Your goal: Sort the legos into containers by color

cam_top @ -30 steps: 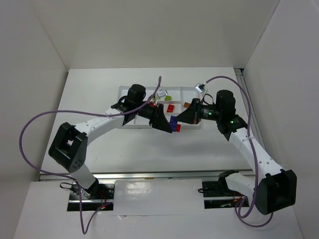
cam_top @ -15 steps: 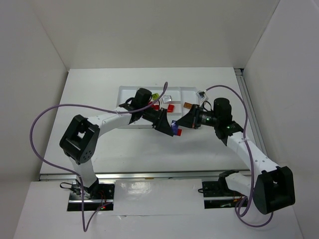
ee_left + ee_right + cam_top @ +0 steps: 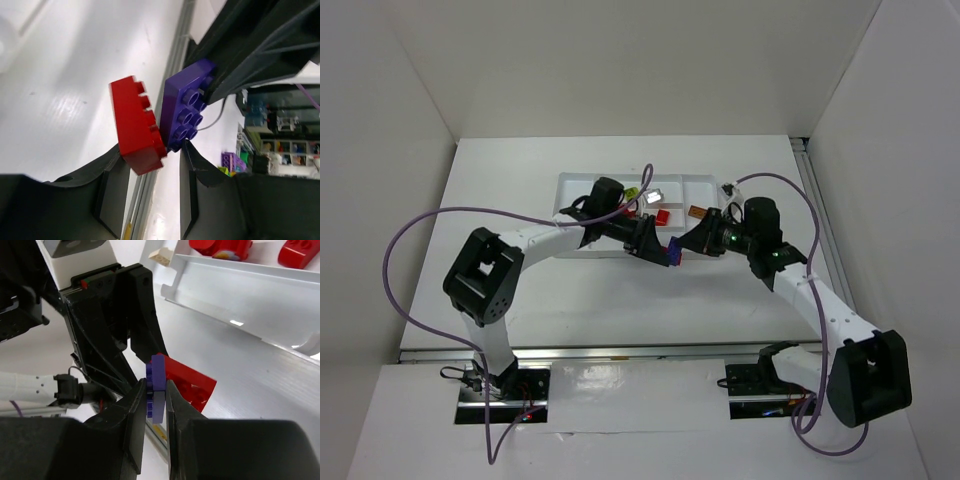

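Your left gripper (image 3: 152, 165) is holding the red brick (image 3: 136, 125) in a narrow grip, and your right gripper (image 3: 156, 395) is pinching the purple brick (image 3: 186, 110) tight. The bricks are tilted apart, touching only at one end, just beside the near wall of the tray (image 3: 240, 270), so the pull is probably going straight apart, at that end.

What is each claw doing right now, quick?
Left claw: closed, holding the red brick.
Right claw: closed, pinching the purple brick, which touches the red brick.
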Motion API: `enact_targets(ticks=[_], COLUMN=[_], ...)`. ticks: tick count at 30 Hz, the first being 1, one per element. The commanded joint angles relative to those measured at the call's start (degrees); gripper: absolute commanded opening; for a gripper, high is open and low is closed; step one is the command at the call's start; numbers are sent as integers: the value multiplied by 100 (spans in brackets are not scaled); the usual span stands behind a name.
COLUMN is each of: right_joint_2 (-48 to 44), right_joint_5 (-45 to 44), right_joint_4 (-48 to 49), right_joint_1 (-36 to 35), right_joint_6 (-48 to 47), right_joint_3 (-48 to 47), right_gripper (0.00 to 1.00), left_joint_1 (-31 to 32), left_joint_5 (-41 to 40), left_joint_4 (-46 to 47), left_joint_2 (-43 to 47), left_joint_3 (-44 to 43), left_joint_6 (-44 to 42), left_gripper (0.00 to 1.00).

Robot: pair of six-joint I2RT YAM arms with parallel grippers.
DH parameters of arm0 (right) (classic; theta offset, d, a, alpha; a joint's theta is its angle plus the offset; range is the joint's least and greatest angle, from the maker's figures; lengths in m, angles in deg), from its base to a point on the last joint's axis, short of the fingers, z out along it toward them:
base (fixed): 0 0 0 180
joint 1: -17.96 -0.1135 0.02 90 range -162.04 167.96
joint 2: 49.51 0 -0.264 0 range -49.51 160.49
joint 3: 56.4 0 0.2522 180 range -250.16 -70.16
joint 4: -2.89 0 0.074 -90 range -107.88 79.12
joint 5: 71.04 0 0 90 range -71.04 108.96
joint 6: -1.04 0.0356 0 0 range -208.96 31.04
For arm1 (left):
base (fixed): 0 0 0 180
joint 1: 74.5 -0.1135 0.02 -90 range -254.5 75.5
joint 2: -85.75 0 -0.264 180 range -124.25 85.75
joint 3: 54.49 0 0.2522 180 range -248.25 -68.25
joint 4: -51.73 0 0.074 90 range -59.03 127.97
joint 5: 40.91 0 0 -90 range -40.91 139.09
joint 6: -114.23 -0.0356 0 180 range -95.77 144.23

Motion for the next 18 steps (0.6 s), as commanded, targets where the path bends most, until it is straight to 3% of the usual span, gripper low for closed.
enact_targets(ticks=[1, 8, 18], right_joint_2=[211, 642, 1073], right_joint_5=[-275, -221, -326], right_joint_4=[8, 704, 828], right_joint_1=[-45, -395, -730], right_joint_6=[-20, 210, 157], right_joint_3=[-56, 384, 551], right_gripper=[0, 0, 0], left_joint_1=[-144, -144, 14], left_joint_5=[-671, -1260, -1551], left_joint_4=[-179, -752, -699], left_joint_2=[-69, -263, -491], left_joint_3=[-351, -300, 35], left_joint_6=[45, -157, -149], left_gripper=[23, 22, 22])
